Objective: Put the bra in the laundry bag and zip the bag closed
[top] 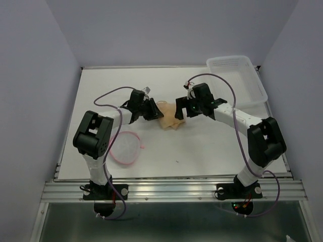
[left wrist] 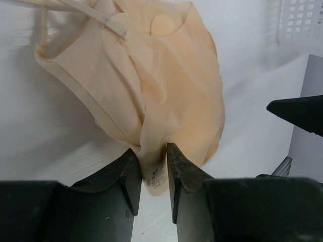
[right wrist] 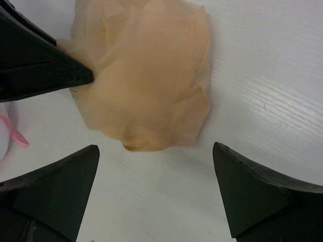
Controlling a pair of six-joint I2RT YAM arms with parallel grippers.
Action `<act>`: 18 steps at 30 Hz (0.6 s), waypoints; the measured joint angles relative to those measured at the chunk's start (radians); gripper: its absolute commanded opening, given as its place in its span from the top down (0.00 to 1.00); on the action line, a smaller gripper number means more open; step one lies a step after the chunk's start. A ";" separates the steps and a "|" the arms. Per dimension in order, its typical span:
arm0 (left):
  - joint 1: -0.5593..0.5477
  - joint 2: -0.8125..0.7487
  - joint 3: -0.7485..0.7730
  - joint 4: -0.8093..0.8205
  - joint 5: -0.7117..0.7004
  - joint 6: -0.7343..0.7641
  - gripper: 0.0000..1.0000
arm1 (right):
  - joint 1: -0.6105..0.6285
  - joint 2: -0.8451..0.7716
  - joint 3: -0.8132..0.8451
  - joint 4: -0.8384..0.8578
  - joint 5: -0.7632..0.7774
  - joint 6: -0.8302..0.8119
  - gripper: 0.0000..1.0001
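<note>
The tan-beige bra (top: 169, 117) lies bunched on the white table between my two grippers. My left gripper (top: 155, 112) is shut on its near edge; in the left wrist view the fingertips (left wrist: 132, 164) pinch a fold with a printed label, and the bra (left wrist: 166, 85) spreads away from them. My right gripper (top: 178, 112) is open just right of the bra; in the right wrist view the bra (right wrist: 146, 80) lies ahead of its spread fingers (right wrist: 234, 176), apart from them. The white mesh laundry bag (top: 125, 148) with its pink rim lies flat near the left arm.
A clear plastic basket (top: 236, 78) stands at the back right corner, also seen in the left wrist view (left wrist: 298, 22). The left gripper's finger (right wrist: 40, 65) shows in the right wrist view. A pink bit of the bag rim (right wrist: 12, 132) shows at the left edge.
</note>
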 measured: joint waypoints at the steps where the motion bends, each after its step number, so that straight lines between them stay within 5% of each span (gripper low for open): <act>1: -0.005 0.000 0.006 0.002 0.000 -0.003 0.65 | 0.000 -0.019 -0.010 -0.013 0.007 -0.013 0.00; 10: -0.107 0.038 0.051 0.026 -0.005 -0.085 0.61 | 0.000 -0.100 -0.017 -0.017 0.071 -0.034 0.00; 18: -0.151 0.040 0.039 0.017 -0.032 -0.126 0.43 | 0.000 -0.104 -0.018 -0.017 0.070 -0.031 0.00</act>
